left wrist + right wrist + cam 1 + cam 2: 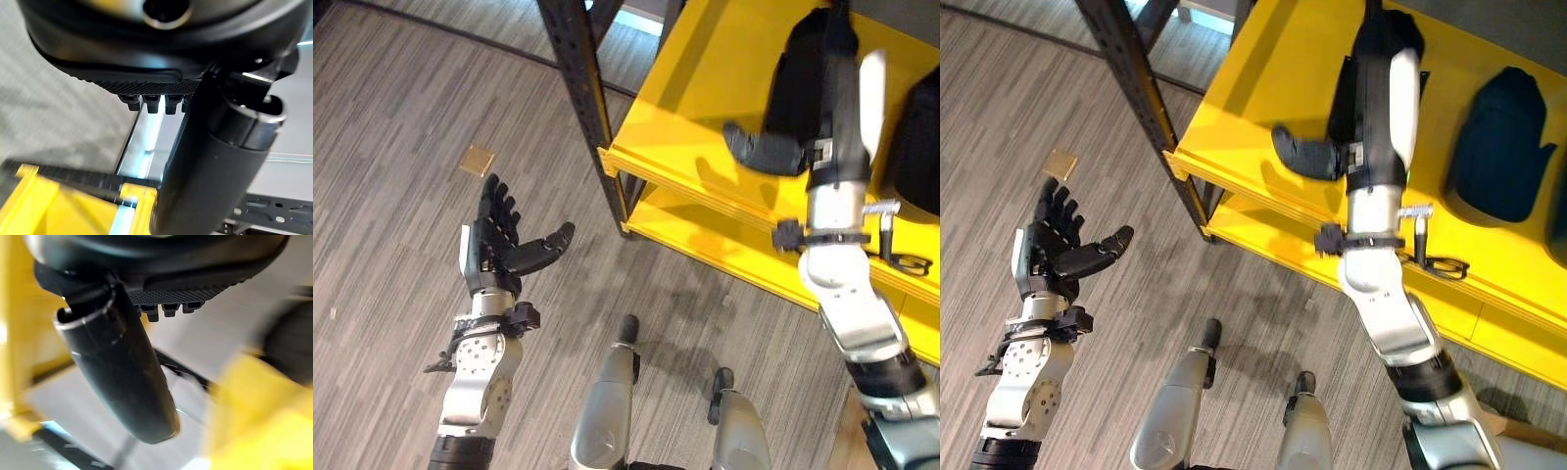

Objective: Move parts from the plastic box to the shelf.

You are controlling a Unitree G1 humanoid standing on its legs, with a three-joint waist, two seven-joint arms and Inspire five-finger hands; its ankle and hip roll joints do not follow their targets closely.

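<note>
With the right robot hand (1312,152) spread and empty over the shelf (1263,88), draw it back clear of the parts (1498,147); the left robot hand (504,245) waits spread.

Head cameras look down at the yellow shelf (705,88); wrist cameras sit close.

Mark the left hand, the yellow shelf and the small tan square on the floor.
left hand (499,245), left eye view, on the palm
yellow shelf (705,88), left eye view, bare top surface
small tan square (478,160), left eye view, its middle
</note>
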